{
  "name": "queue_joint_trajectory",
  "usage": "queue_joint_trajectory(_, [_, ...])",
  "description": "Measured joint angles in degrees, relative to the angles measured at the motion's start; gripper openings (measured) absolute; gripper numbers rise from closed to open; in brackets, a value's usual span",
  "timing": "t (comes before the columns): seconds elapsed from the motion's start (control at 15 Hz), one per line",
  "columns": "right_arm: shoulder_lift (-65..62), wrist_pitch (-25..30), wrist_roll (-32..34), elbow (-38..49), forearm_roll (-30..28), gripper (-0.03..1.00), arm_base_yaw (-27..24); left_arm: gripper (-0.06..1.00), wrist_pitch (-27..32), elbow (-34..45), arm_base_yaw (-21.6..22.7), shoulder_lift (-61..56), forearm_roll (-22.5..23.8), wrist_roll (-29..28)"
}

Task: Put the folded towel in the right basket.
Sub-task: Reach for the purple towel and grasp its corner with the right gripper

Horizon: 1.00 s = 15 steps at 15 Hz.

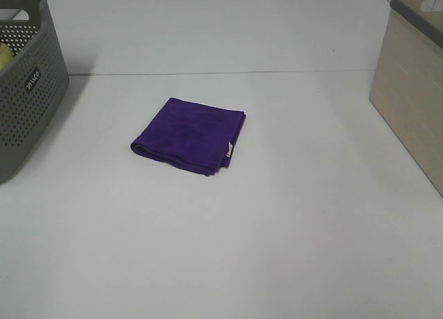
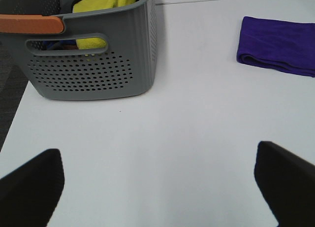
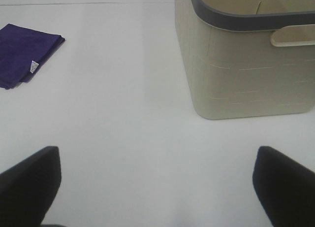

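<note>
A folded purple towel (image 1: 190,134) lies flat on the white table, left of the middle. It also shows in the left wrist view (image 2: 278,45) and the right wrist view (image 3: 24,59), with a small white tag on its edge. The right basket (image 1: 412,84) is beige with a dark grey rim, at the right edge; the right wrist view shows it close (image 3: 246,64). My left gripper (image 2: 160,187) is open and empty, well short of the towel. My right gripper (image 3: 157,185) is open and empty, with the towel and basket both ahead of it. Neither gripper shows in the exterior high view.
A grey perforated basket (image 1: 24,90) stands at the left edge, holding yellow cloth (image 2: 106,3); it has an orange handle (image 2: 29,24). The table's left edge (image 2: 12,123) runs beside it.
</note>
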Motion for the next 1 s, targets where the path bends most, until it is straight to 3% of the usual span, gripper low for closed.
queue_joint_trajectory(0.87, [0.17,0.00,0.00,-0.06,0.00,0.96,0.00,0.99,0.00,0.00,0.00,0.00,0.00,0.00])
queue_joint_trajectory(0.93, [2.12,0.23,0.00,-0.97,0.00,0.96,0.00,0.99,0.00,0.00,0.00,0.00,0.00,0.00])
queue_joint_trajectory(1.0, [13.52,0.29,0.86,-5.56,0.92,0.96,0.00,0.99,0.00,0.00,0.00,0.00,0.00,0.00])
